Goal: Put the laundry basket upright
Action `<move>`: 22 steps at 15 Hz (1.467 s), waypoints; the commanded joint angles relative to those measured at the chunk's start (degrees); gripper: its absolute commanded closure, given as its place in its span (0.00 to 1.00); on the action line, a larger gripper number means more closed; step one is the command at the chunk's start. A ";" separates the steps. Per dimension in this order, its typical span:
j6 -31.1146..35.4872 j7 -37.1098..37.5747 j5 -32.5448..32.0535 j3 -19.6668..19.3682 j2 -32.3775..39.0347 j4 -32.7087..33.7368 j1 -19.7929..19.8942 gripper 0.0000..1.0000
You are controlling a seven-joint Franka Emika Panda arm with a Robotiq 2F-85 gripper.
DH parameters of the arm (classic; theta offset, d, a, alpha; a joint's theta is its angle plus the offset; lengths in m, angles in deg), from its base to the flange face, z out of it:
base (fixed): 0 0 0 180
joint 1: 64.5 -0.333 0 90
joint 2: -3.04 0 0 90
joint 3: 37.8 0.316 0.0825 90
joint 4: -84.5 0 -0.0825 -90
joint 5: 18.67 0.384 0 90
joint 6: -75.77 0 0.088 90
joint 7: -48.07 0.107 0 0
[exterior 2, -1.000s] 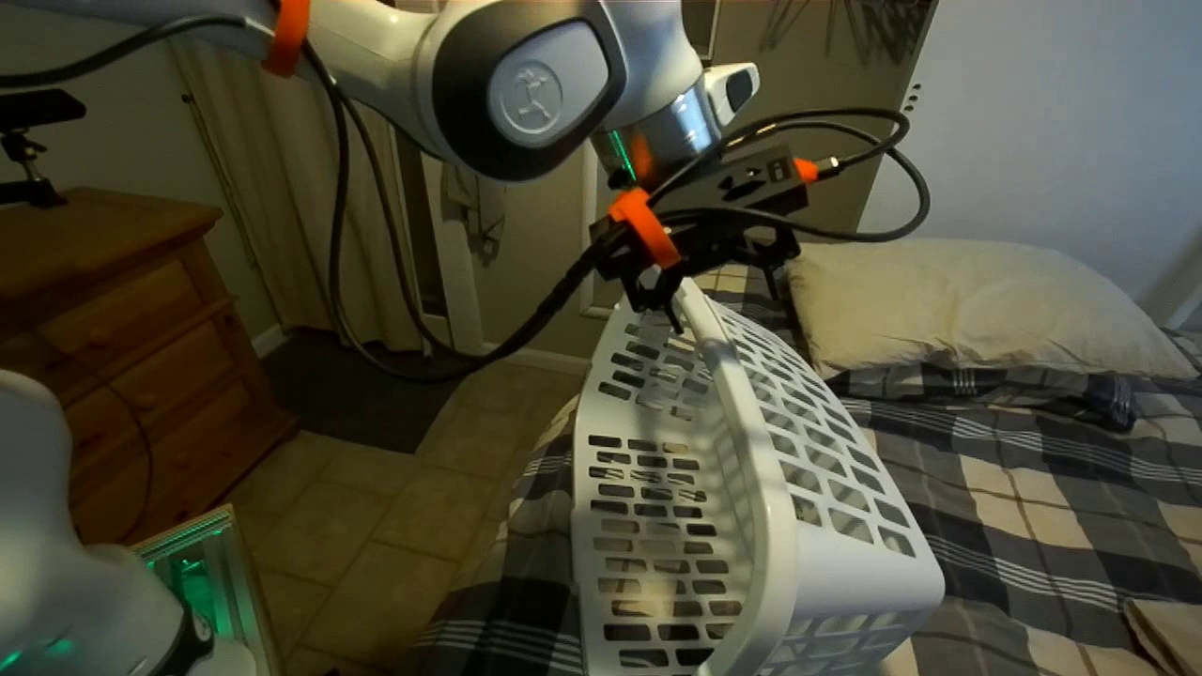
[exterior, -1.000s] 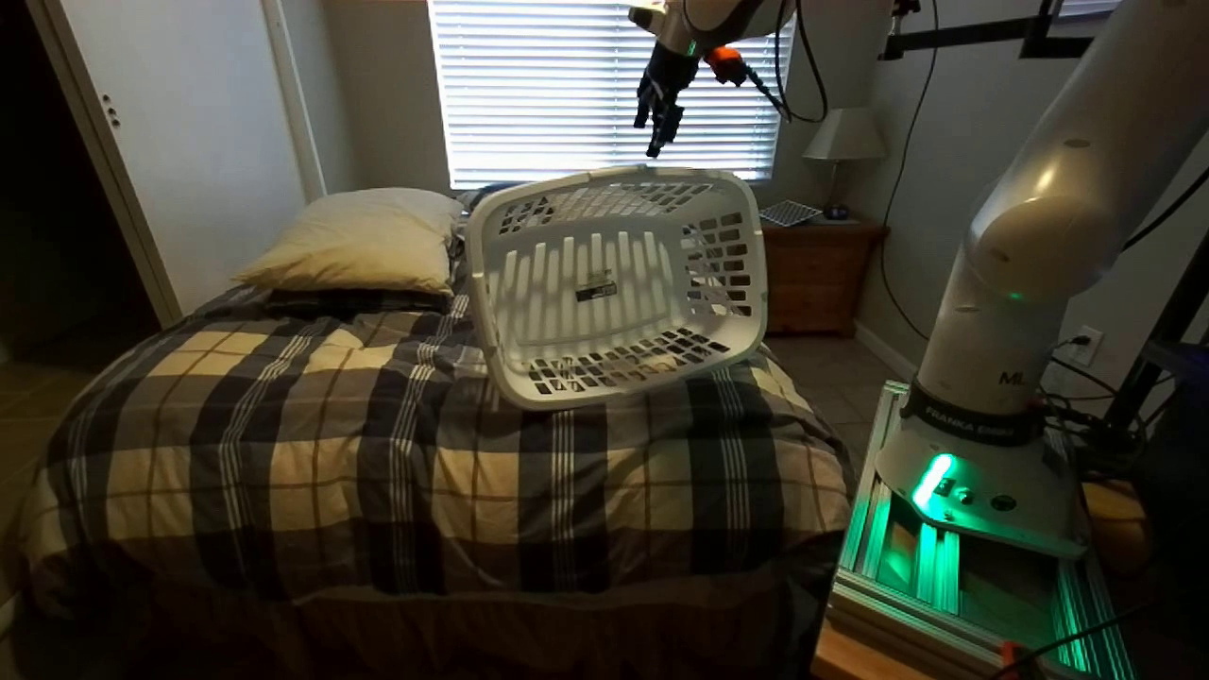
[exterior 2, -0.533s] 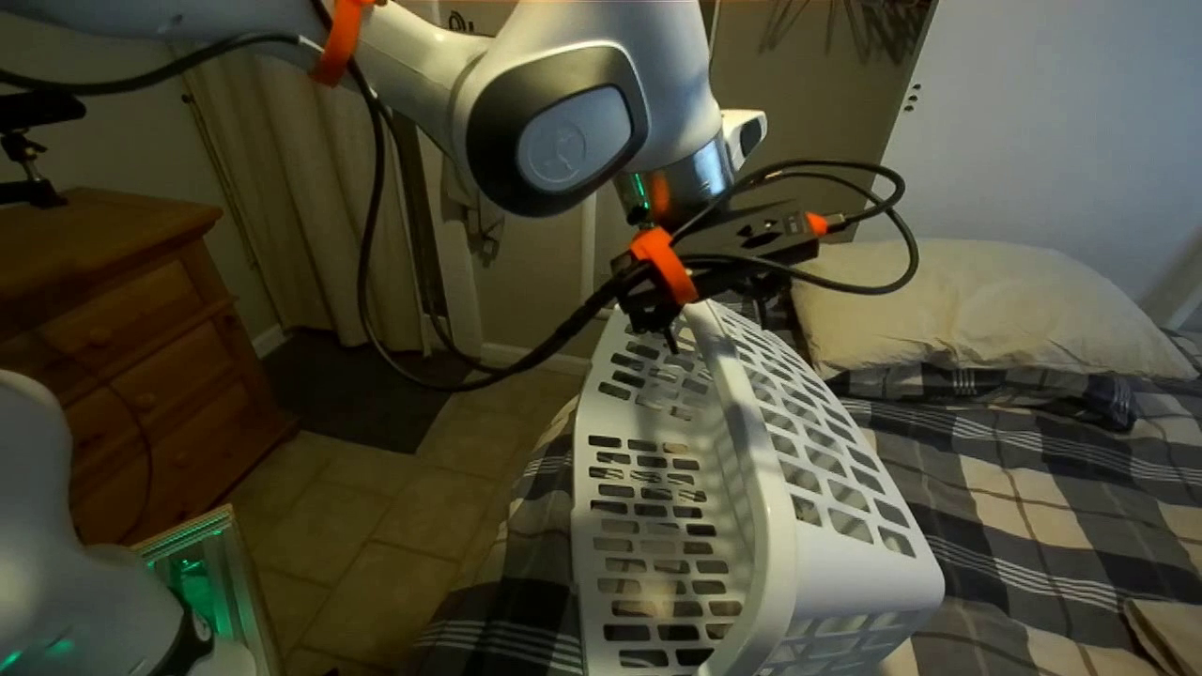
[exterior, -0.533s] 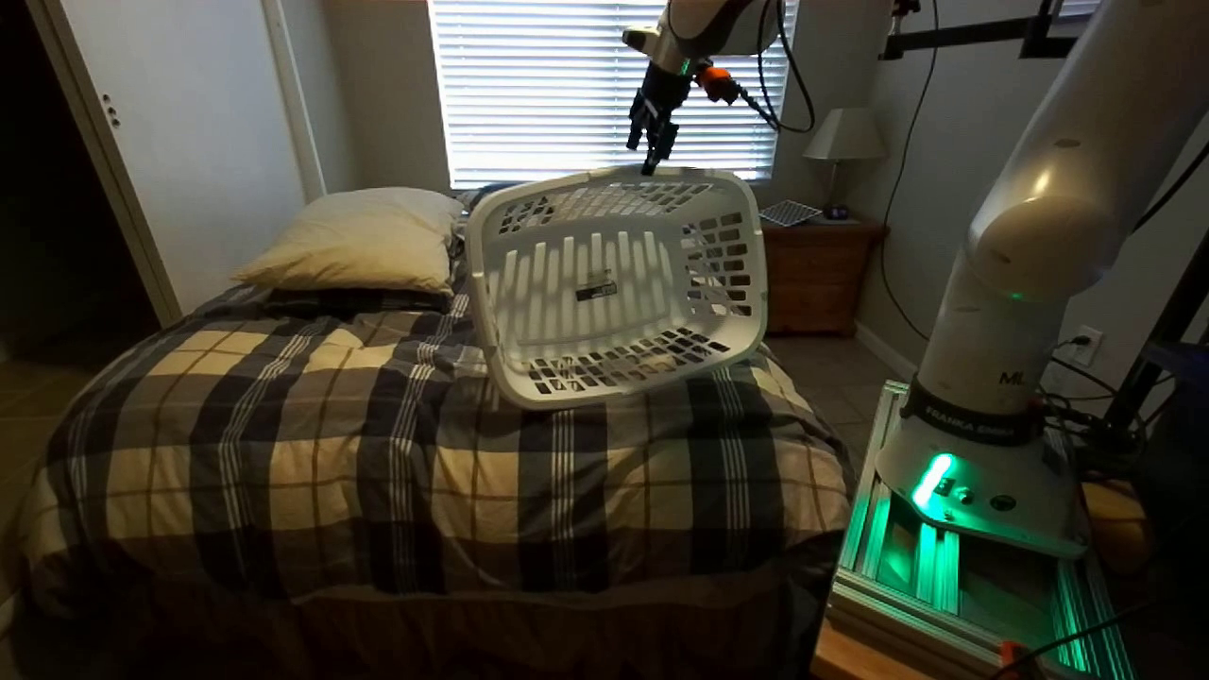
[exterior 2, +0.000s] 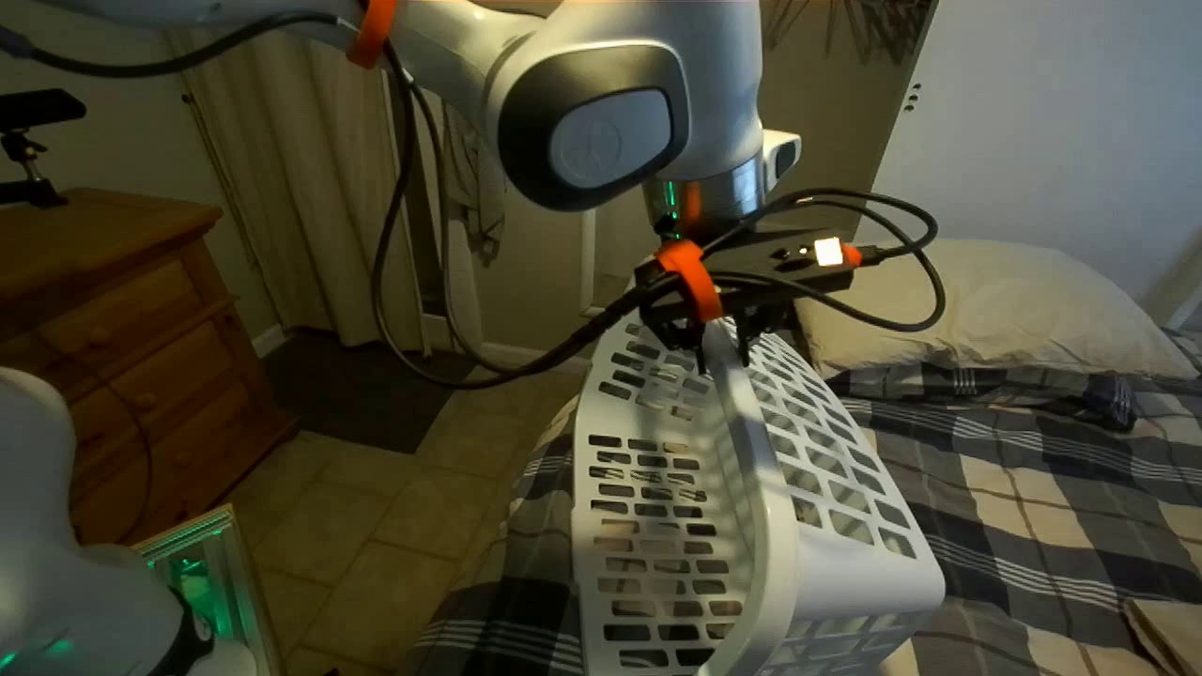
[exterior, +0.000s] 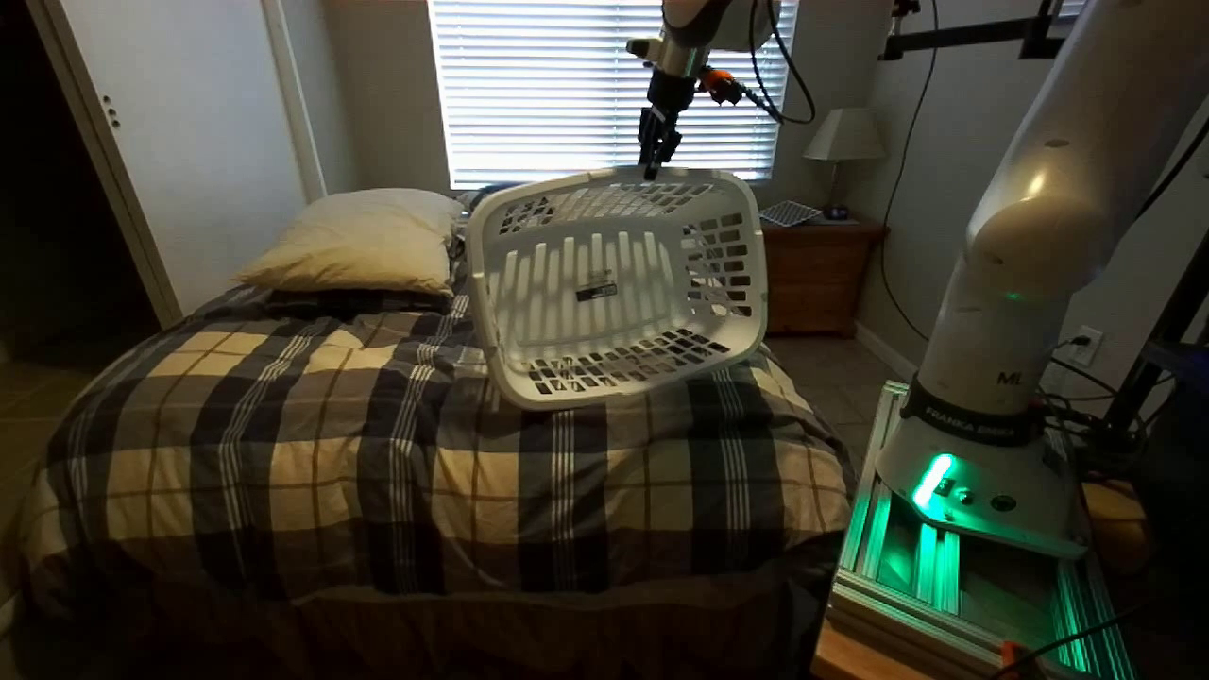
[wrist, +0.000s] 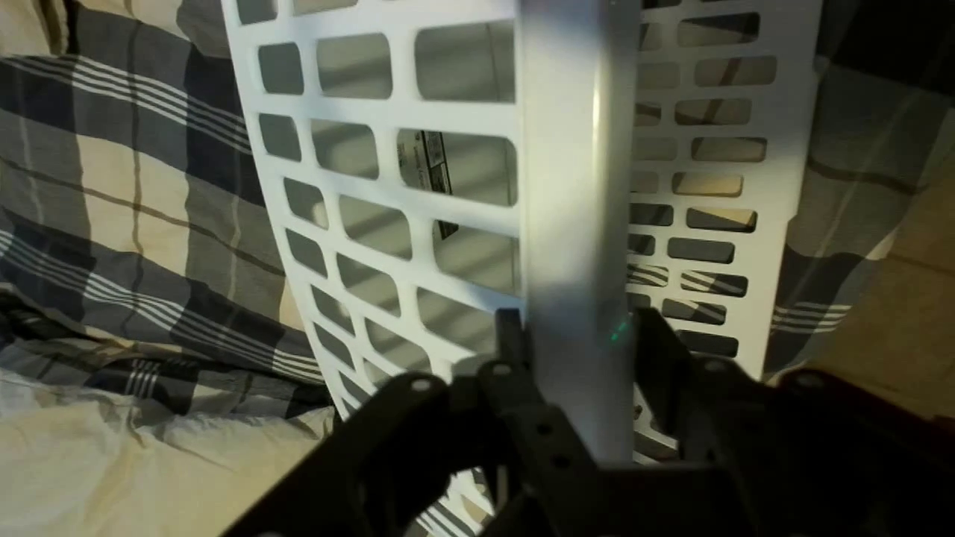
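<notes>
The white laundry basket (exterior: 567, 331) lies tipped on its side on the bed, its opening facing the camera in an exterior view. Its upper rim (exterior 2: 765, 469) runs beneath the arm. My gripper (exterior 2: 723, 364) points down over this rim, one finger on the inner side and one on the outer. In the wrist view the black fingers (wrist: 511, 335) flank the rim closely, and my gripper (wrist: 578, 321) is still closing on it. The basket's lower side rests on the plaid cover; part of the far end is hidden behind the gripper in an exterior view.
A cream pillow (exterior: 359, 236) lies on the plaid bed (exterior: 331, 425) near the basket. Beyond the bed stand a nightstand (exterior: 822, 274) and a lamp (exterior: 845, 137). A wooden dresser (exterior 2: 141, 376) is against the wall. A black cable (exterior 2: 535, 376) loops from the arm.
The gripper has come down onto the basket's upper rim, and its fingers have closed from wide apart to either side of it. The basket has not visibly moved.
</notes>
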 commanded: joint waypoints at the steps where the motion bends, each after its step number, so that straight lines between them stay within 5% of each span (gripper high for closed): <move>1: -6.68 -4.82 7.84 -0.38 1.92 4.54 0.88 0.85; 9: -17.93 -3.02 24.36 -0.01 4.06 12.59 2.75 0.86; 14: -16.67 -0.04 20.97 -0.25 5.96 16.09 5.37 0.86; 15: -17.13 -0.47 21.46 0.01 5.97 16.21 5.51 0.46; 16: -17.17 -0.51 21.24 0.34 5.96 16.12 5.63 0.35; 22: -16.99 0.39 18.83 3.49 6.52 14.23 4.45 0.00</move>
